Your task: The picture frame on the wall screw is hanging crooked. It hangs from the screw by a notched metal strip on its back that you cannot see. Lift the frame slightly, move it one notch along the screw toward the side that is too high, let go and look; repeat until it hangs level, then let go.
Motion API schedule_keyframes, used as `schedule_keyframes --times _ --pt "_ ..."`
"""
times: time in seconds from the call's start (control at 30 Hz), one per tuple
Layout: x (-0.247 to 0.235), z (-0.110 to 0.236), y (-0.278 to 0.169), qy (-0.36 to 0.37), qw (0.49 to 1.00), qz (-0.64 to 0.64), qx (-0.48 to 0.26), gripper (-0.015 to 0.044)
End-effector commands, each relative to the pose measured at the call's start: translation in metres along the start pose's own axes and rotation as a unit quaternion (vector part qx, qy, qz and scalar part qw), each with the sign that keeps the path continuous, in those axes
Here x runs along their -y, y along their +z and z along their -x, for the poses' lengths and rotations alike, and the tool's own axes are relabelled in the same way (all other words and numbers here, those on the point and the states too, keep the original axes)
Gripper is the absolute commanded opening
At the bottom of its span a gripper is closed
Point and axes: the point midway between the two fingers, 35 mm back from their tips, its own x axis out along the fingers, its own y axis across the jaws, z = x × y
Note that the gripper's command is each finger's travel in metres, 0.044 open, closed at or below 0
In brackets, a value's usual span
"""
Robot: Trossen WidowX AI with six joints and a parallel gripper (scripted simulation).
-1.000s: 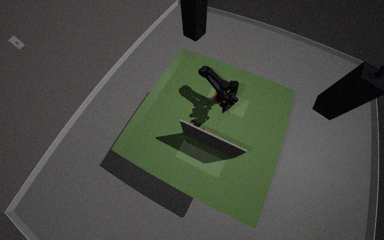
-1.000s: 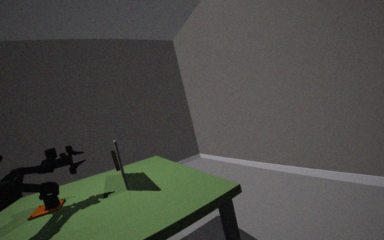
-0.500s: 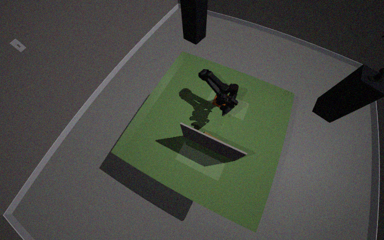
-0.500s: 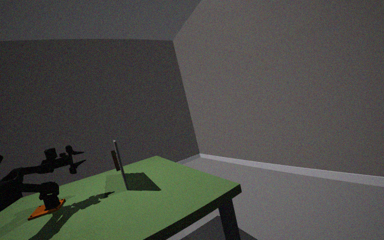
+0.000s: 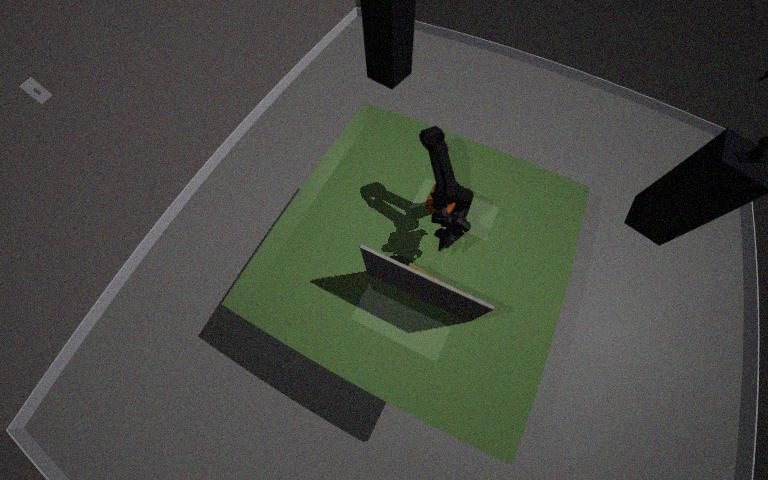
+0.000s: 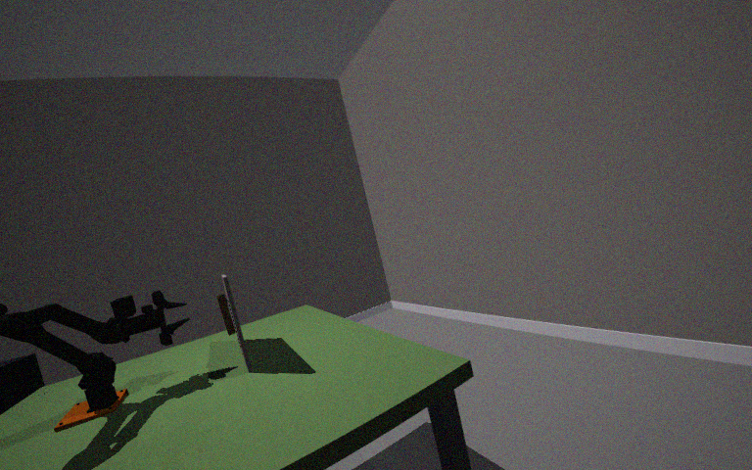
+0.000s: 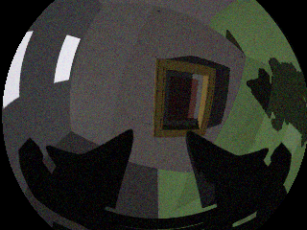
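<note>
Three views: overhead, low side, and pincer-mounted

The green counter [image 5: 509,362] is seen whole from high above in the top view, looking steeply down from afar. In the exterior view the counter [image 6: 332,388] is seen from a low, near corner, the wall panel [image 6: 231,315] edge-on. From the wrist, the pincer [image 7: 159,153] fingers are framed close, facing the picture frame [image 7: 183,96]; the panel is shared by all views.
</note>
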Motion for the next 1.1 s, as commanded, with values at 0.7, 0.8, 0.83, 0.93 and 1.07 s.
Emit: schedule_keyframes --times 0.7,0.8,0.83,0.93,1.07 --pt "-0.002 -0.035 0.006 0.006 1.0 -0.006 -0.002 0.026" --pt "-0.002 -0.061 0.006 0.007 1.0 -0.006 -0.001 0.026" --pt "-0.001 -0.07 0.007 0.007 1.0 -0.006 -0.001 0.026" --pt "0.002 -0.084 0.008 0.008 1.0 -0.006 -0.001 0.026" --pt "0.002 -0.084 0.008 0.008 1.0 -0.006 -0.001 0.026"
